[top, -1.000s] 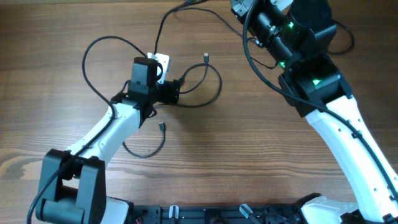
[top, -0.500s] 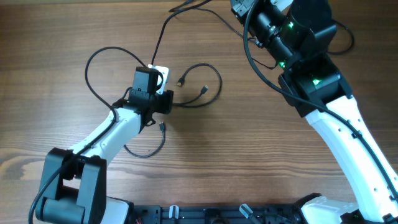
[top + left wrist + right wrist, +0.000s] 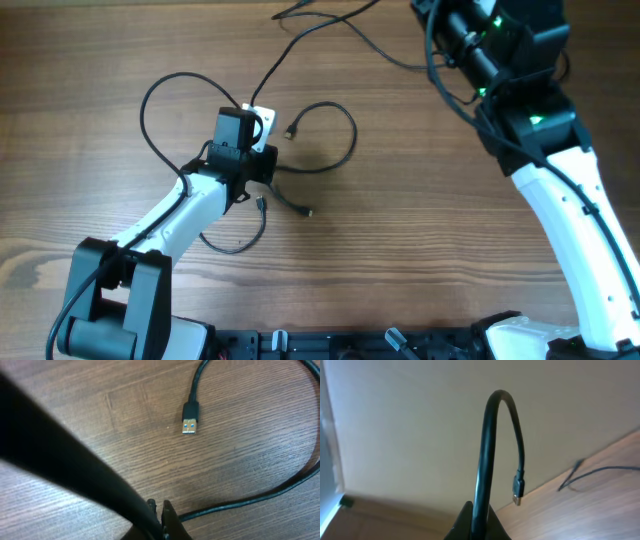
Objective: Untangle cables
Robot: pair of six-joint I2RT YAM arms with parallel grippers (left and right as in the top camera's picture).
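We're watching the left gripper (image 3: 161, 522) clamping its jaws on the thin black cable hanging down from the right gripper. The right gripper (image 3: 475, 522) jaws are pinching the same black cable, which is arching upward.

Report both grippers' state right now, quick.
Left gripper: shut, pinching a thin black cable.
Right gripper: shut on the same plug-tipped cable that arcs up from the jaws.
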